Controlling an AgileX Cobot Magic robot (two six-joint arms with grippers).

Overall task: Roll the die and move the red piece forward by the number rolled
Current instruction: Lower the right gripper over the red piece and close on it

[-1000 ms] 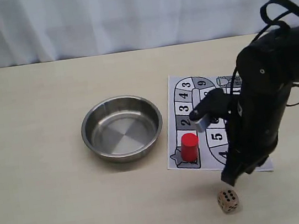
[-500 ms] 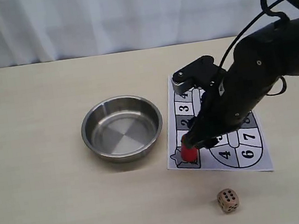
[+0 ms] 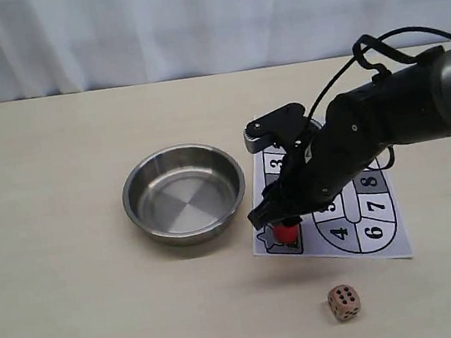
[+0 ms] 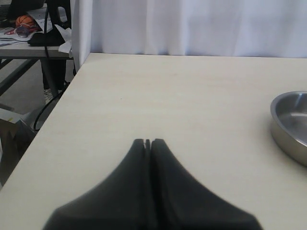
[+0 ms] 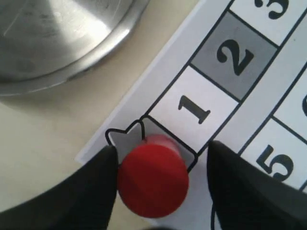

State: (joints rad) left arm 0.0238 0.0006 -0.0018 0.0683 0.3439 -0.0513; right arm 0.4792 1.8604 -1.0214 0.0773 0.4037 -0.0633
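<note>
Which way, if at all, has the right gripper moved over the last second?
Yes. The right gripper swung from near the small tan wooden die leftward toward the round steel bowl; its open jaws now flank the red cylinder peg.

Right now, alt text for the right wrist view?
The open right gripper straddles the red piece, which stands on the star-shaped square of the game board, next to square 1. A steel bowl sits just off the board's edge.
</note>
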